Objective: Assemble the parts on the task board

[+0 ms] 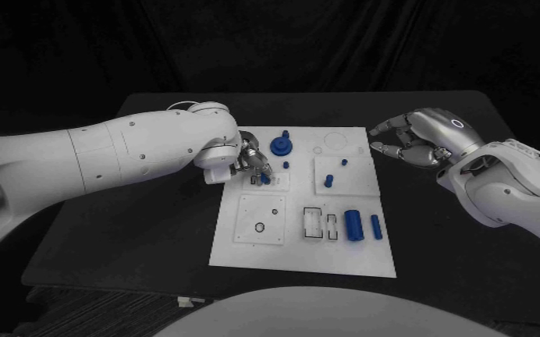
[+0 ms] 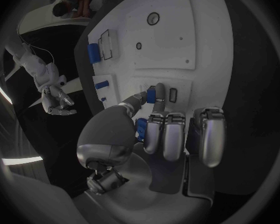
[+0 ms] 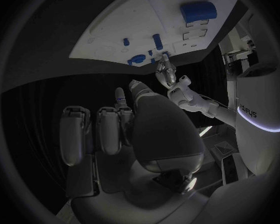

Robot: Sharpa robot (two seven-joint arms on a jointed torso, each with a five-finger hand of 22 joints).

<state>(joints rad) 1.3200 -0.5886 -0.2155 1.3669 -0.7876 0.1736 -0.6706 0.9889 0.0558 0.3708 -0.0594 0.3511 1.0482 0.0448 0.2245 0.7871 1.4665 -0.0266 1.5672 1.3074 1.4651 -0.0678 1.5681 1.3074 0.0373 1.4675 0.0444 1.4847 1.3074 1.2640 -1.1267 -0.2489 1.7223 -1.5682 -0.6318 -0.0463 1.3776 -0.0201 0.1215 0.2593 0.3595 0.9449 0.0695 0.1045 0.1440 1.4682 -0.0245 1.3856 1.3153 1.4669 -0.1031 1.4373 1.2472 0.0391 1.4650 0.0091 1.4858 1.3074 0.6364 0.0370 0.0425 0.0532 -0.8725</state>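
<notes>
The white task board (image 1: 303, 255) lies mid-table. My left hand (image 1: 250, 162) hovers over its far left part, above a small inset plate. Its thumb and a finger pinch a small blue part (image 2: 151, 94) beside a narrow slot (image 2: 173, 95). My right hand (image 1: 419, 139) hangs off the board's far right edge, fingers loosely bent and apart, holding nothing. On the board stand a round blue part (image 1: 280, 146), a small peg (image 1: 285, 164) and another peg (image 1: 328, 181). A thick blue cylinder (image 1: 353, 225) and a slim one (image 1: 376, 228) lie near the right edge.
Two rectangular slots (image 1: 312, 222) sit left of the thick cylinder, and a small ring hole (image 1: 261, 228) marks the near left plate. Black tabletop (image 1: 135, 228) surrounds the board on all sides. A dark curtain hangs behind the table.
</notes>
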